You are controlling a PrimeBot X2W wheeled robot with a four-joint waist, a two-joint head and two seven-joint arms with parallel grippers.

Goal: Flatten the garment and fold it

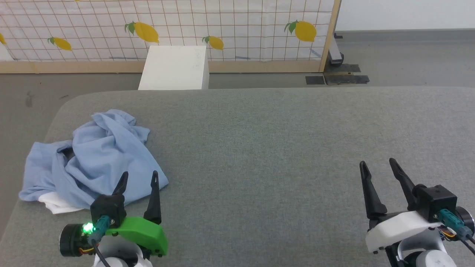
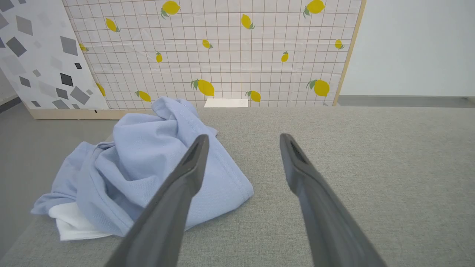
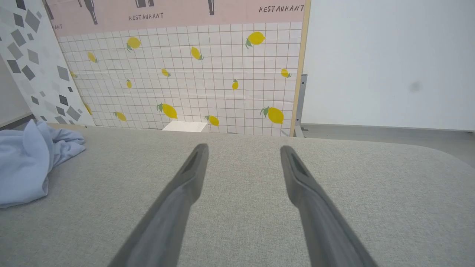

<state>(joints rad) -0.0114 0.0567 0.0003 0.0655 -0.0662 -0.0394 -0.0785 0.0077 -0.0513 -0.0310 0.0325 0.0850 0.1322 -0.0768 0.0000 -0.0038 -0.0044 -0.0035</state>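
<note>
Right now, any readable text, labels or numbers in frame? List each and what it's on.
"RESTAURANT": on the pink band above the lemon-print panel, right wrist view, left of middle.
"RESTAURANT": same band, further right.
"ANT": same band, far left, with the start of the word hidden.
Garment: no lettering shows on its visible folds.
No numbers or brand marks can be read.

A staged test studio: behind the grey fabric-covered table (image 1: 282, 148) a wood-framed lemon-print backdrop panel (image 1: 241, 29) stands on bare grey floor (image 1: 408, 59).
</note>
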